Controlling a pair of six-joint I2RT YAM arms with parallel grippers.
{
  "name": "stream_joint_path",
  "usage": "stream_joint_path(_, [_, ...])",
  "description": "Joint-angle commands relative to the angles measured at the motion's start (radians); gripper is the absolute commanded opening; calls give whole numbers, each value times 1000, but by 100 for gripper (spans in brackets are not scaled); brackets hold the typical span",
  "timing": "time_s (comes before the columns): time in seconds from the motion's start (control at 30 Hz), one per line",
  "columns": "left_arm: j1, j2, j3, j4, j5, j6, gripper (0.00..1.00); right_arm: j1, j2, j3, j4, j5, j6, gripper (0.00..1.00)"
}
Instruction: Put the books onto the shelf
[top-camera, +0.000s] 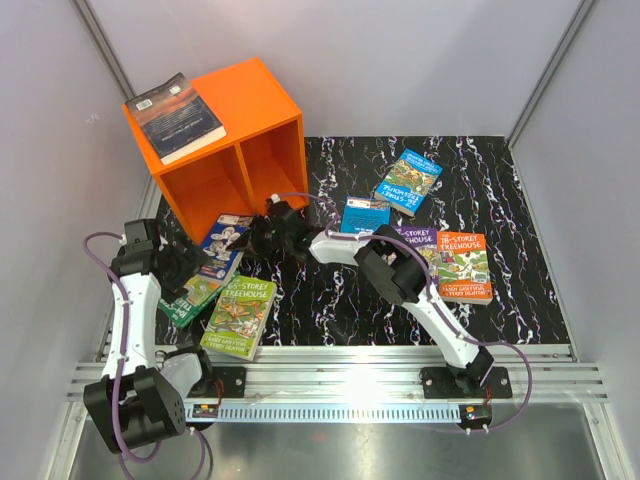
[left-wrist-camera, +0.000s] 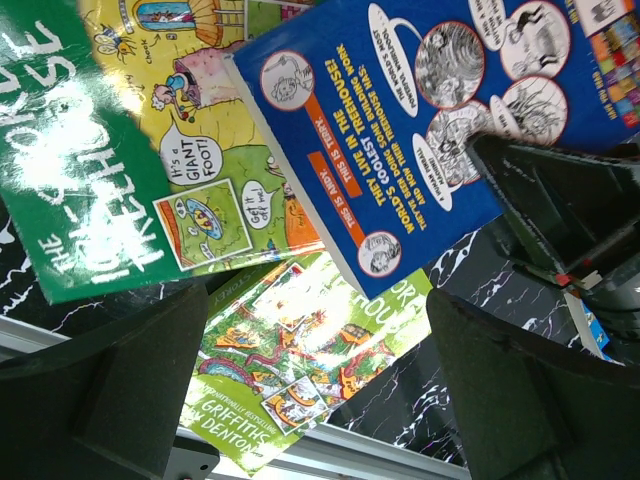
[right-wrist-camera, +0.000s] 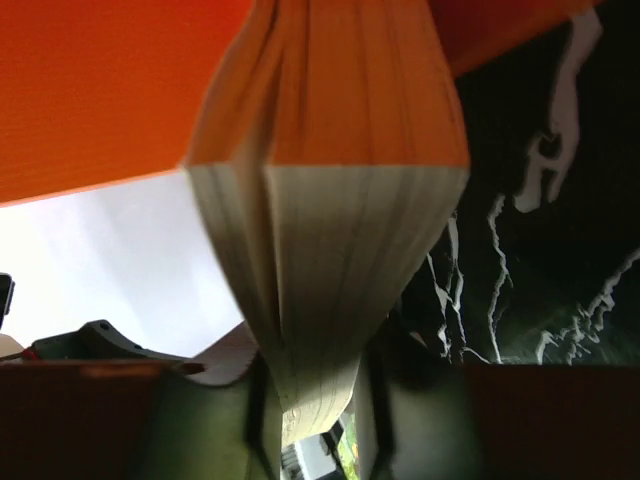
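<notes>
The orange shelf (top-camera: 225, 120) stands at the back left with a dark-covered book (top-camera: 175, 117) lying on its top. Just in front of it my right gripper (top-camera: 272, 232) (right-wrist-camera: 315, 400) is shut on the page edge of a blue book (top-camera: 226, 240) (left-wrist-camera: 400, 130), whose pages fan out between the jaws. My left gripper (top-camera: 185, 265) (left-wrist-camera: 315, 330) hangs open over a light green book (top-camera: 240, 315) (left-wrist-camera: 300, 350) and a dark green book (top-camera: 195, 295) (left-wrist-camera: 90, 200), holding nothing.
More books lie on the black marbled mat: two blue ones (top-camera: 407, 182) (top-camera: 364, 214), a purple one (top-camera: 415, 240) partly under the right arm, and an orange one (top-camera: 463, 265). A metal rail (top-camera: 340, 375) runs along the near edge.
</notes>
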Motion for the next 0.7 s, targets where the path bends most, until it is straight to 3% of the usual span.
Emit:
stream_joint_path(0.0, [-3,-10,4,18,34,32,98,9,-29,14,-14,58,-26,21])
stream_joint_path(0.07, [-3,-16,9,15,33,33,98,8,-50,-10,-16,47,-35,11])
stream_joint_path(0.27, [-16,-34,44,-11,40,70,98,0,-234,-153,-71,7,-98,0])
stream_joint_path(0.37, [-78,-59,90,-25,28,102,97,-31,-410,-231,-196,-97,-119,0])
stream_joint_path(0.57, [-199,-139,110,59,106,99,97,-78,-515,-291,-207,-329,-52,0])
stream_joint_path(0.67, [-255,-189,133,91,146,107,97,-116,-610,-290,-366,-448,-72,0])
